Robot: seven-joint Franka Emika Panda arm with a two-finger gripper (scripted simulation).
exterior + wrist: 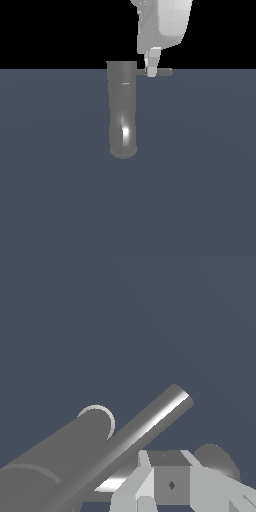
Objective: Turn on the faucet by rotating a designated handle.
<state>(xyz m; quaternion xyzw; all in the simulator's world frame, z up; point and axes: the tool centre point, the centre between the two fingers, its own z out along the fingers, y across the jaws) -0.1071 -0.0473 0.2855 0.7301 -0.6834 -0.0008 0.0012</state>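
The gripper (152,67) comes down from above onto the handle (165,72), its pale fingers (153,59) at the rod; whether they clamp it cannot be told. The handle juts toward the exterior view's right from the top of the faucet (122,107), which rises from the grey floor (200,175).

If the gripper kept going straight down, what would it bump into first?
Probably the handle: the gripper points down right at that thin rod beside the faucet, though depth is unclear.
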